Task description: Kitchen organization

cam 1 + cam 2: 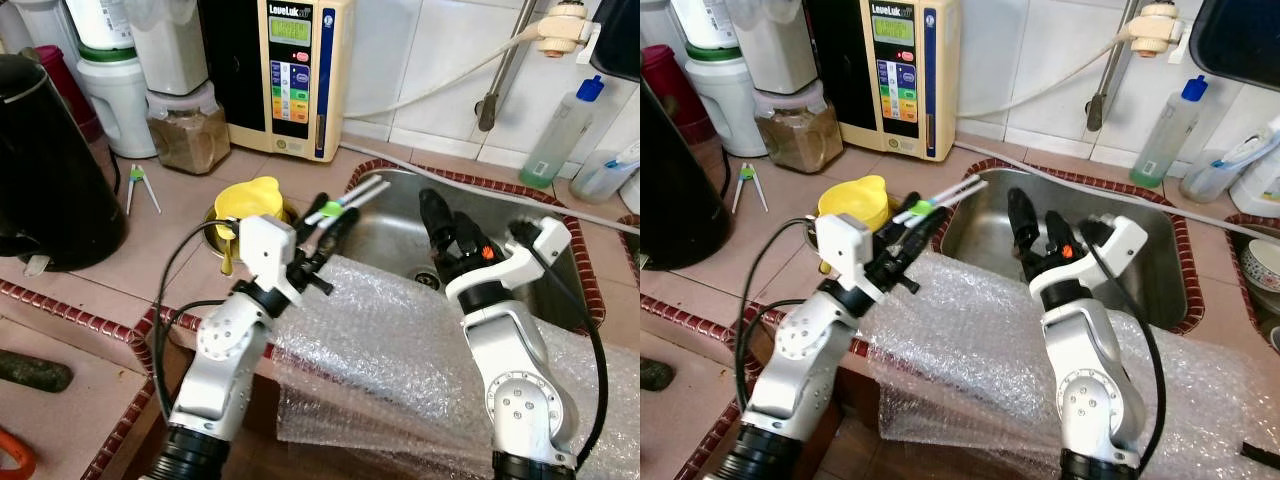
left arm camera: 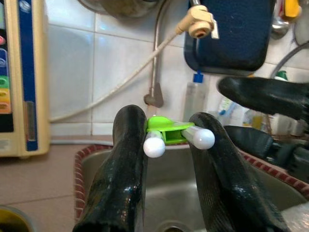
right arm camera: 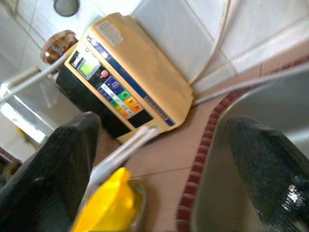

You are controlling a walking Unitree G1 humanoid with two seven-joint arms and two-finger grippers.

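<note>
Between the two black fingers of the left claw (image 1: 335, 222) sits a pair of white training chopsticks (image 1: 352, 198) joined by a green plastic clip (image 2: 164, 129), pinched near the joined end so the slender rods jut out over the left side of the steel sink (image 1: 400, 240); the grip across the clip probably keeps the smooth rods from sliding. The right claw (image 1: 440, 222) hangs released over the basin, its textured fingers spread wide and pointing toward the chopsticks' free ends, apparently ready to take or steady them. Below both arms a sheet of bubble wrap (image 1: 400, 340) drapes over the sink's front edge, likely as padding. Just left of the sink, on the tiled table (image 1: 180, 250), a glossy yellow plastic cup (image 1: 250, 200) rests in a metal bowl. Further back stand a cream water ioniser (image 1: 290, 75) with coloured buttons, a jar of brown grains (image 1: 188, 130), a second pair of chopsticks (image 1: 140, 185) lying flat, and a black kettle (image 1: 50, 170) at the left edge.
</note>
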